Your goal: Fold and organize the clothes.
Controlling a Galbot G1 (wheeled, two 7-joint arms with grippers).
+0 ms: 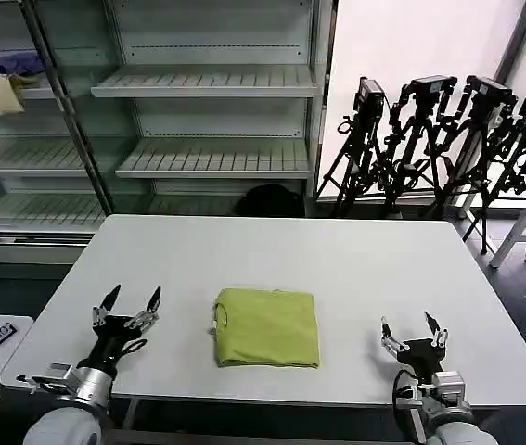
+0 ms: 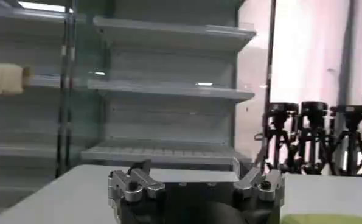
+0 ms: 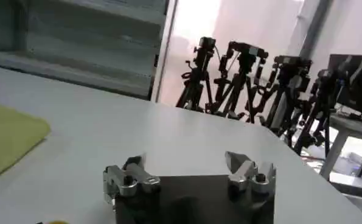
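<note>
While one folded T-shirt [image 1: 267,327] lies mid-table [image 1: 355,260], two pincers, left [image 1: 133,298] and right [image 1: 411,326], spread wide, holding nothing.

- Daylight floods in through the window [image 1: 429,56] behind the tripods [image 1: 448,139], bleaching it to a white glare in the head view.
- The bench [image 1: 355,269] is evenly lit, with soft shadows around the folded T-shirt [image 1: 267,326].
- Both wrist views are hazy, their backgrounds soft; the shelves [image 2: 168,91] look washed out.
</note>
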